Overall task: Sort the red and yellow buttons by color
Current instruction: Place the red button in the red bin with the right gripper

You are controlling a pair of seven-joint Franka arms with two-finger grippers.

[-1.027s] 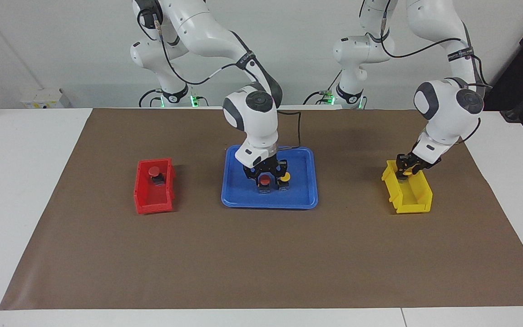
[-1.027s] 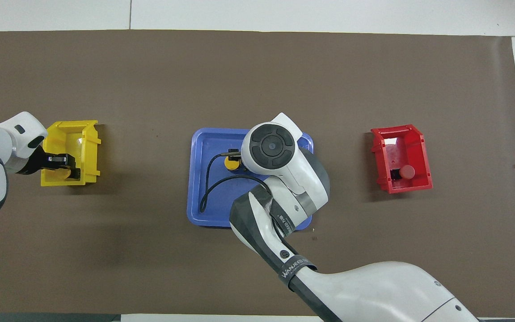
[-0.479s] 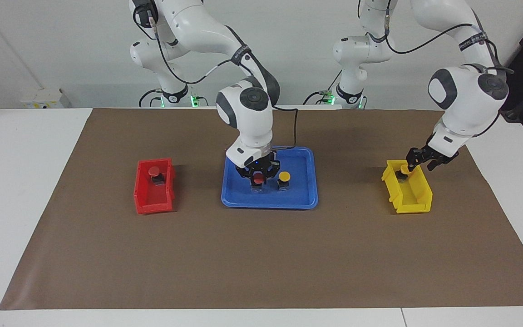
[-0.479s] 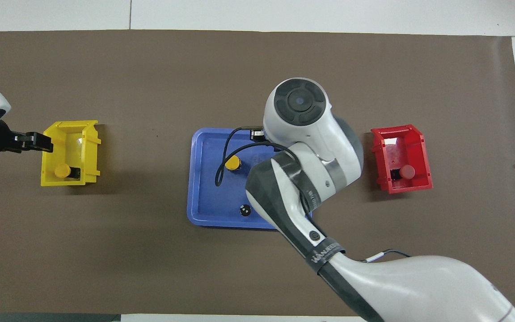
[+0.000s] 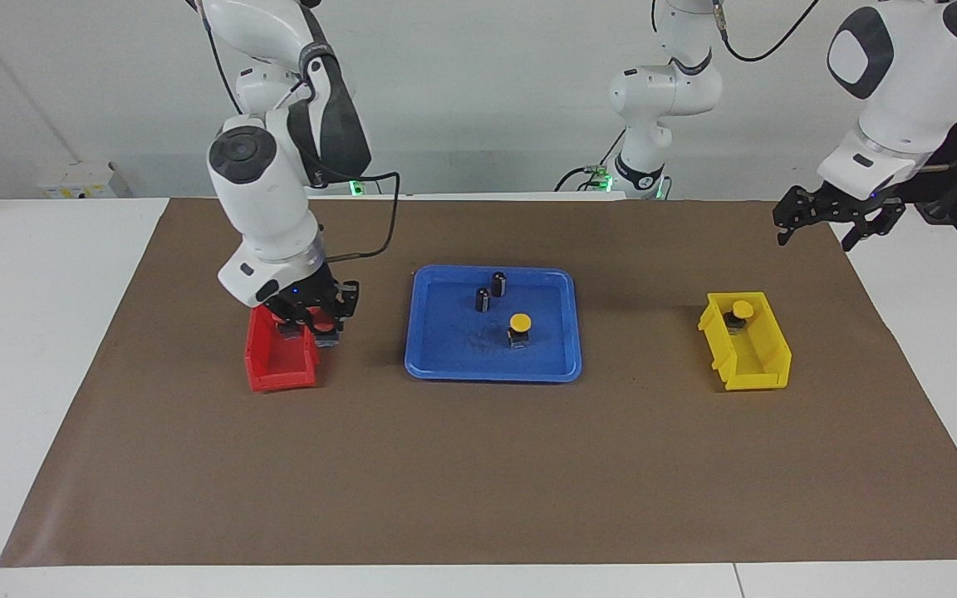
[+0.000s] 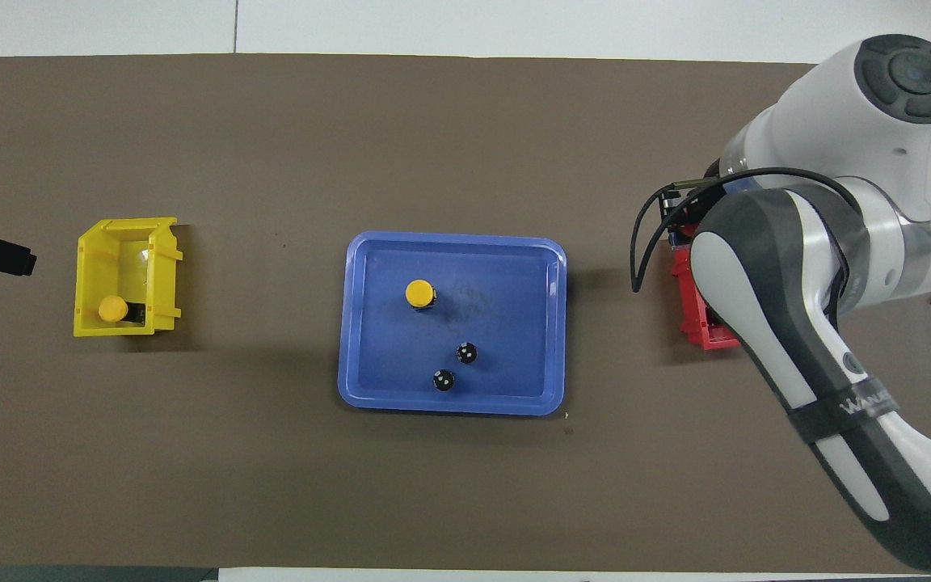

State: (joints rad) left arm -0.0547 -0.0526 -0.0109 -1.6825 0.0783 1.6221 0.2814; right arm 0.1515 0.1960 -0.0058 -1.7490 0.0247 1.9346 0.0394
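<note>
1. Right jaws pinch a red button (image 5: 322, 325) high over the red bin (image 5: 275, 378); what else lies under them I cannot tell.
2. Left jaws hang spread and empty; one yellow button (image 5: 742, 310) sits in the yellow bin (image 5: 765, 374) near below them; another (image 5: 519, 322) stands in the tray (image 5: 453, 365) between both jaws.
3. Probably light, rigid plastic; the smooth domed cap may slip; the square base gives flat sides to grip.
4. Bins look glossy, moulded; the tabletop (image 5: 478, 465) cover is matte.

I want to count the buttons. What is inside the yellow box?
One yellow button sits inside the yellow box, at the end nearer the robots. The rest of its floor looks bare, though the box's wall hides a little of it.
</note>
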